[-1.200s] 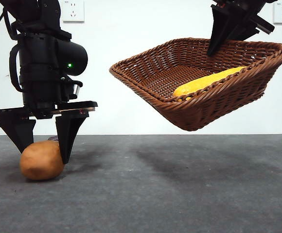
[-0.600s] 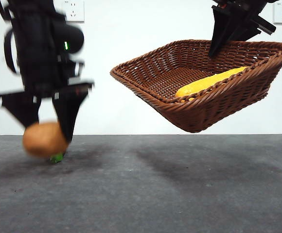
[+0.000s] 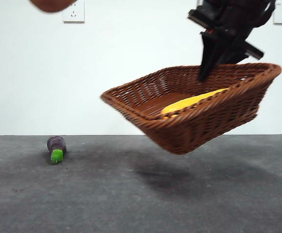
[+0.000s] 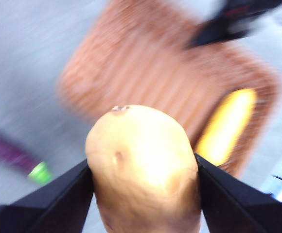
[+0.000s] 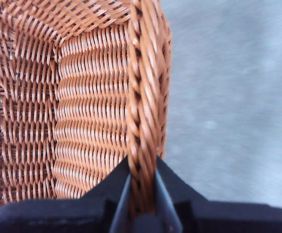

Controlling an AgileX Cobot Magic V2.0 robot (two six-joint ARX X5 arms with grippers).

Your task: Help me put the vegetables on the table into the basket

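Potato (image 4: 143, 167) clamped in left gripper (image 4: 143, 194), above tilted basket (image 4: 146, 68)

Low front camera looks level across the table (image 3: 141, 194); both wrist cameras look down, sharing the basket (image 3: 189, 121)

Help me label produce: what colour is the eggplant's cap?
Bright green, on the eggplant; clearest in the front view.
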